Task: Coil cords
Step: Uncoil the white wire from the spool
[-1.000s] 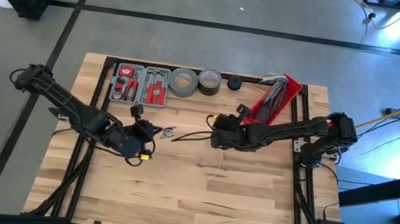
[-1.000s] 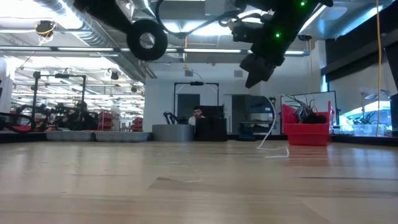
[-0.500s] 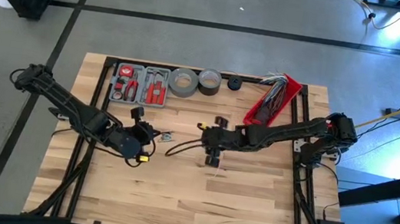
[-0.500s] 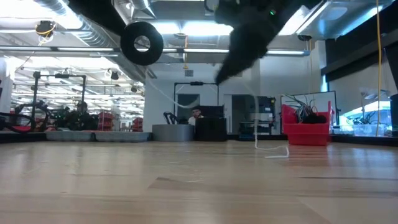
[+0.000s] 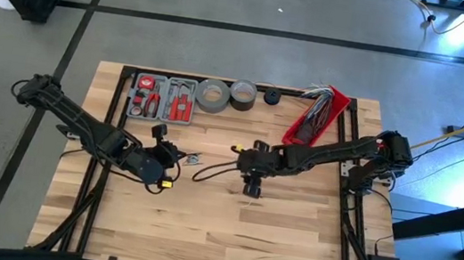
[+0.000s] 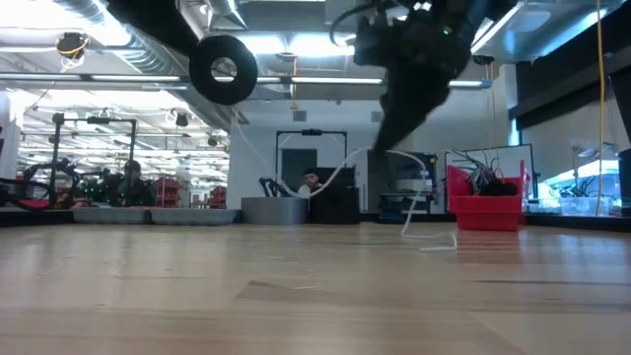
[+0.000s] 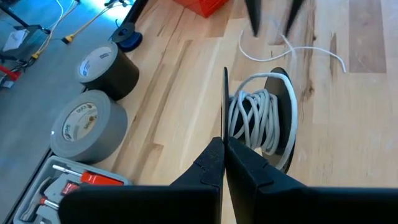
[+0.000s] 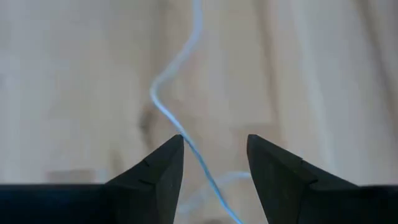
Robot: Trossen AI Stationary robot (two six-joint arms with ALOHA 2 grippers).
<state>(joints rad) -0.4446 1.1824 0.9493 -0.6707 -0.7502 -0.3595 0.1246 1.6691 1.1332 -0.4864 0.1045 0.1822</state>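
Observation:
The cord is a thin white cable, partly wound on a black spool (image 7: pixel 258 121) made of two round discs. My left gripper (image 5: pixel 176 155), left of the table's middle, is shut on the spool and holds it high in the low view (image 6: pixel 224 69). From the spool the cable (image 6: pixel 335 170) sags toward my right gripper (image 5: pixel 251 185). Its loose end (image 6: pixel 431 238) lies on the wood. My right gripper stands open at the table's middle, fingers pointing down, and the cable (image 8: pixel 163 106) runs between its fingertips. My left gripper pinches the rim of one black disc (image 7: pixel 224 112) between its two fingers, edge-on. The fingers come slanting down from the table's left. The spool stands on edge, lifted clear of the table, with the wound cable (image 7: pixel 252 124) beside the fingers. My right gripper's fingers (image 8: pixel 168 163) stand either side of the cable; whether one touches it I cannot tell.
Along the far edge stand a grey tool tray (image 5: pixel 163 97), two tape rolls (image 5: pixel 213 95) (image 5: pixel 243 91) and a small black piece (image 5: pixel 272 97). A red bin of wires (image 5: pixel 317 114) sits at the far right. Bare wood lies toward the near edge.
My right gripper has swung toward the near edge and tipped its fingers down toward the table. In the low view the cable between the spool and my right gripper has risen into a hanging span. The spool has dropped slightly.

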